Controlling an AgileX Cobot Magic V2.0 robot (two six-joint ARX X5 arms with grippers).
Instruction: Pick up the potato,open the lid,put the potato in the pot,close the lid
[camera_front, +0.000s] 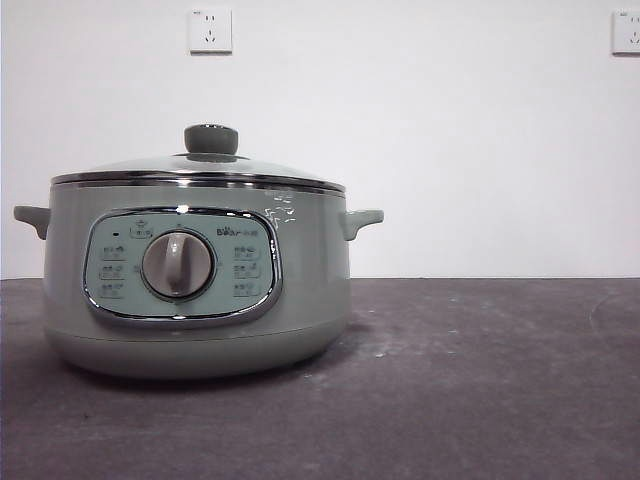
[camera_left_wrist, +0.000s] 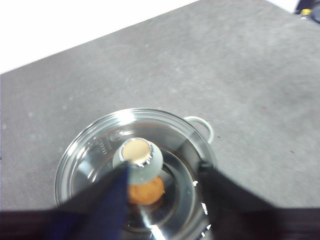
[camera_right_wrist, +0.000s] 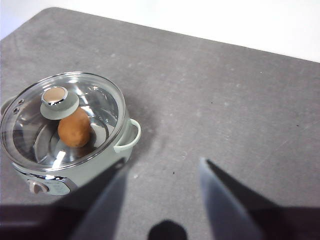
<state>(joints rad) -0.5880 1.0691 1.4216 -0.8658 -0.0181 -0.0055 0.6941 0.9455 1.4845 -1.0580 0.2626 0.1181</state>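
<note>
The sage-green pot (camera_front: 195, 290) stands on the dark table at the left of the front view. The glass lid (camera_front: 200, 170) with its green knob (camera_front: 211, 139) sits shut on the pot. The orange-brown potato (camera_right_wrist: 74, 127) lies inside the pot, seen through the glass; it also shows in the left wrist view (camera_left_wrist: 146, 190). My left gripper (camera_left_wrist: 162, 200) is open and empty, above the lid (camera_left_wrist: 135, 165), with the knob (camera_left_wrist: 138, 159) near one jaw. My right gripper (camera_right_wrist: 160, 195) is open and empty, above the bare table beside the pot (camera_right_wrist: 65, 125). Neither gripper shows in the front view.
The dark grey table (camera_front: 480, 380) stretches to the right of the pot. A white wall with two sockets (camera_front: 210, 30) stands behind. The pot's side handle (camera_right_wrist: 131, 136) sticks out toward the right gripper's side.
</note>
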